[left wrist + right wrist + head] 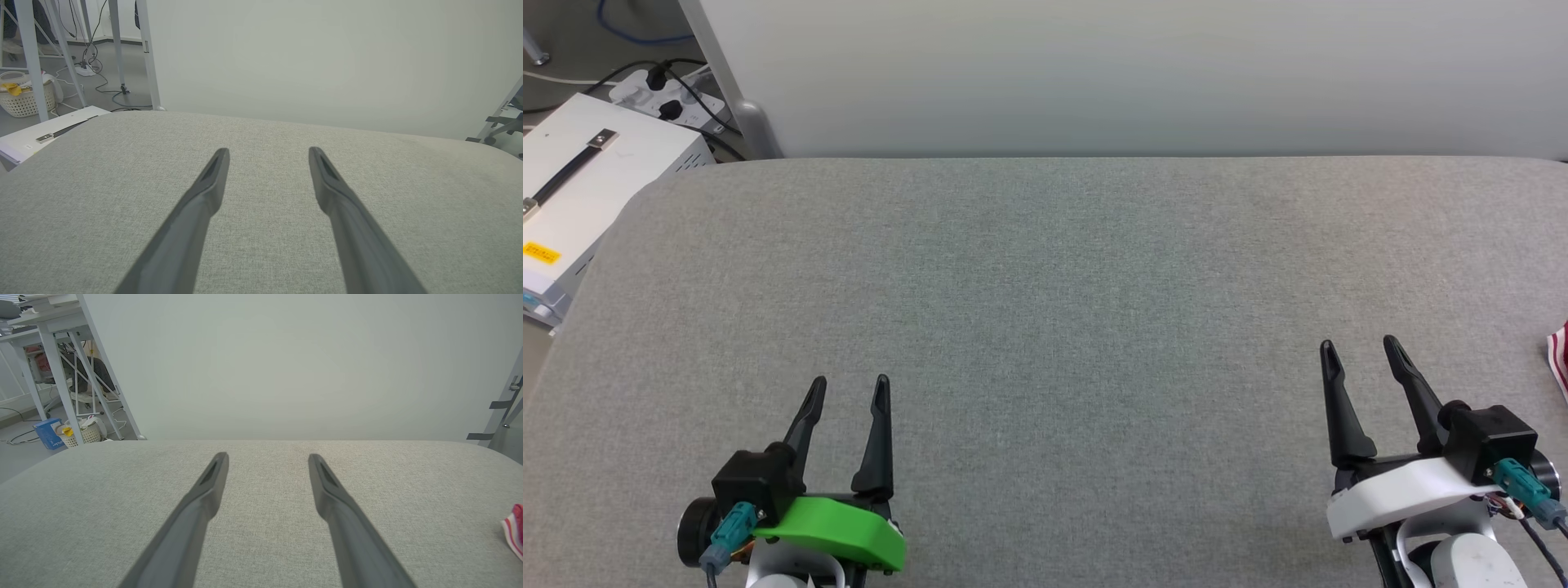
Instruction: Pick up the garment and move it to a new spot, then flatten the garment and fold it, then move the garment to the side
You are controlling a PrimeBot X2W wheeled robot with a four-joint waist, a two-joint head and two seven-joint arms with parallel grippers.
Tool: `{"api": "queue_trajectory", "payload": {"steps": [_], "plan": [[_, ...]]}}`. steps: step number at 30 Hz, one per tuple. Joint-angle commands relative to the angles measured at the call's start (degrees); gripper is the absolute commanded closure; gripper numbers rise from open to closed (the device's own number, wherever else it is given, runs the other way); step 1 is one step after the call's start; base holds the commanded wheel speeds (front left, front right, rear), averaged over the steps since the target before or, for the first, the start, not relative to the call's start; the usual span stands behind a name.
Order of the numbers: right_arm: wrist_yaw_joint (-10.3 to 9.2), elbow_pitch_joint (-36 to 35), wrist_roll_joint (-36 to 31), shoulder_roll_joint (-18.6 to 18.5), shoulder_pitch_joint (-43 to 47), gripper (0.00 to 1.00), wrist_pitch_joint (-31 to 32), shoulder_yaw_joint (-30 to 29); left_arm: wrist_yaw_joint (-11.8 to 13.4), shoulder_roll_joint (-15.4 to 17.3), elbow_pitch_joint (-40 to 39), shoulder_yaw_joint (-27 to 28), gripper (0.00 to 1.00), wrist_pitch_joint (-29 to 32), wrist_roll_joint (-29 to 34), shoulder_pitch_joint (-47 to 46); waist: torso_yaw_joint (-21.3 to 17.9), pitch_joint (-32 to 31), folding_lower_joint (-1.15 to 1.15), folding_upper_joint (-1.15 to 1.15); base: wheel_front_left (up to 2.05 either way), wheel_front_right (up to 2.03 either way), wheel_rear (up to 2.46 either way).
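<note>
Only a small corner of the garment (1560,356) shows, a bit of red-and-white striped trim at the right edge of the head view; the rest is out of frame. The same striped corner of the garment (514,531) lies at the right edge of the right wrist view. My right gripper (1360,346) hovers open at the lower right, a short way left of that corner, with nothing between its fingers. At the lower left my left gripper (849,384) is open and empty too. Both wrist views look along spread fingers, left gripper (267,152) and right gripper (267,457), over bare grey cloth.
The grey fabric-covered table (1045,294) spreads across the head view, with a pale wall panel (1127,73) behind it. Off the table's left edge stand a white case with a black handle (580,180) and a power strip with cables (670,96). A wicker basket (24,98) sits on the floor.
</note>
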Motion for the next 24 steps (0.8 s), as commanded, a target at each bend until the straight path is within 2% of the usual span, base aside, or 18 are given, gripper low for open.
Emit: {"api": "queue_trajectory", "payload": {"steps": [1, 19, 20, 24], "plan": [[-0.05, 0.2, 0.0, 0.3, 0.5, 0.0, -0.4, 0.0, -0.3, -0.3, -0.3, 0.2, 0.0, -0.3, 0.4, 0.8, 0.0, 0.0, 0.01, 0.68, 0.0, 0.0, 0.0], [-0.05, 0.0, 0.2, 0.5, 0.7, 0.0, 0.1, 0.4, -0.7, -1.6, -2.6, 1.6, 0.0, -0.3, 0.2, 1.6, -0.6, 0.3, 0.01, 0.68, 0.0, 0.0, 0.0], [0.0, 0.1, -0.1, 0.5, 0.0, 1.0, 0.0, 0.3, -0.5, -1.4, -2.5, 1.5, 1.0, 0.0, 0.3, 0.7, -0.6, 0.3, 0.01, 0.0, 0.0, 0.0, 0.0], [0.0, 0.1, -0.1, 0.5, 0.0, 1.0, 0.1, 0.3, -0.5, -1.4, -2.5, 1.5, 1.0, 0.1, 0.4, 0.6, -0.6, 0.3, 0.01, 0.0, 0.0, 0.0, 0.0]]}}
